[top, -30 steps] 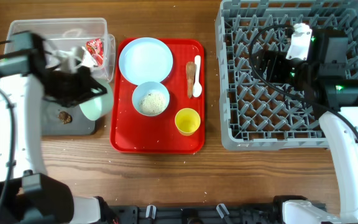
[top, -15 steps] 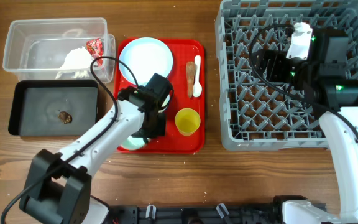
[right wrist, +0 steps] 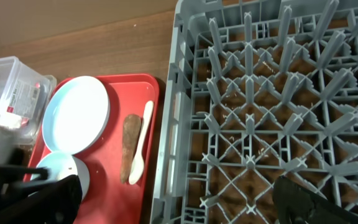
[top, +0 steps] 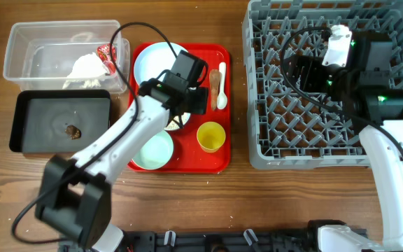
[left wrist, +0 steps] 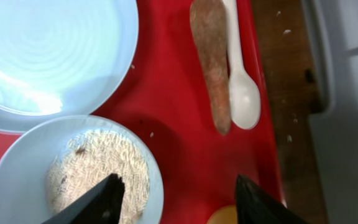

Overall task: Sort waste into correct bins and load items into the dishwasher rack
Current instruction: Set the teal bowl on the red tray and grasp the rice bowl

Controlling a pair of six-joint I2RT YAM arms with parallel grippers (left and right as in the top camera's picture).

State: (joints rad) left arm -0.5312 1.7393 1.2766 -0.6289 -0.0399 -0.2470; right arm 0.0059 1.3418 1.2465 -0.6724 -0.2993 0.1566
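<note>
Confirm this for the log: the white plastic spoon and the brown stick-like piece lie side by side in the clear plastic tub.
Wrong in one respect, the place. The white plastic spoon and the brown stick-like piece lie side by side on the flat red serving tray, not in the clear plastic tub. The left wrist view shows it plainly.

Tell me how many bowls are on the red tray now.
2. A mint bowl sits in the red tray's near left corner. A bowl holding rice-like crumbs sits beside the plate, under the left arm, which may hide others.
</note>
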